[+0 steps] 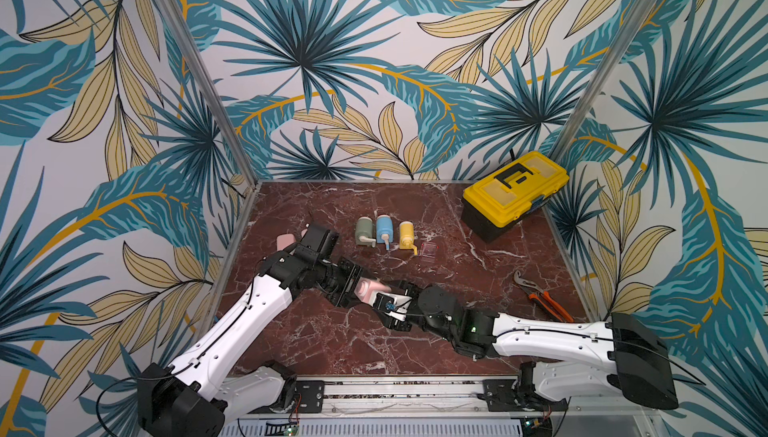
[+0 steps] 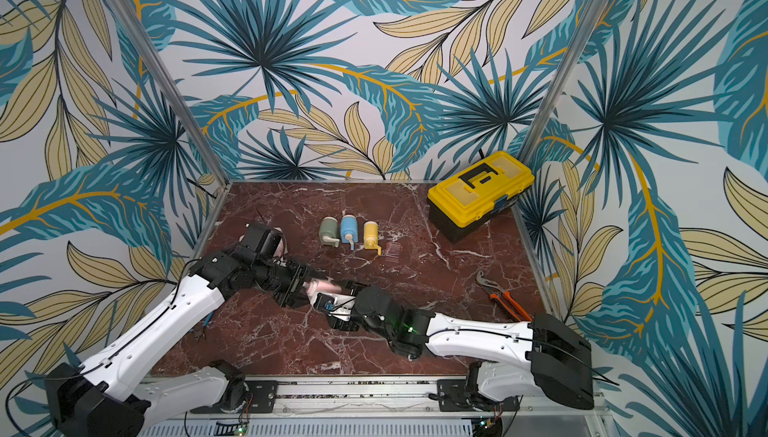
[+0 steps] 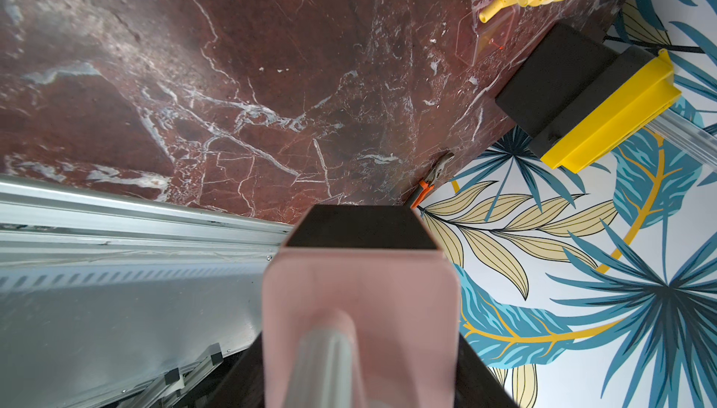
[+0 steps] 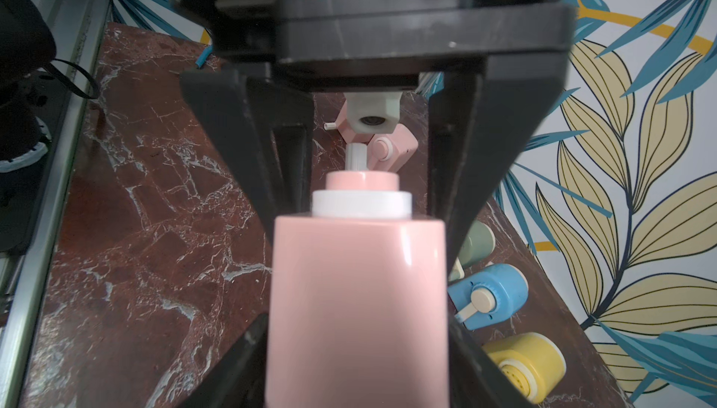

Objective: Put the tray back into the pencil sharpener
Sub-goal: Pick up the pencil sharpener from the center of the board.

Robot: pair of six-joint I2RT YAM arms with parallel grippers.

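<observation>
A pink pencil sharpener hangs above the middle of the table, lengthwise between both arms. My left gripper is shut on its white-ringed shaft end, with the fingers flanking that end in the right wrist view. My right gripper is closing on the other end, black fingers on both sides of the pink body. The left wrist view shows the body ending in a dark face. The clear tray lies flat on the marble beside the yellow sharpener, apart from both grippers, and shows faintly in the left wrist view.
Green, blue and yellow sharpeners lie in a row behind the grippers. A yellow toolbox fills the back right corner. Orange-handled pliers lie at the right edge. Loose pink parts sit behind the left wrist.
</observation>
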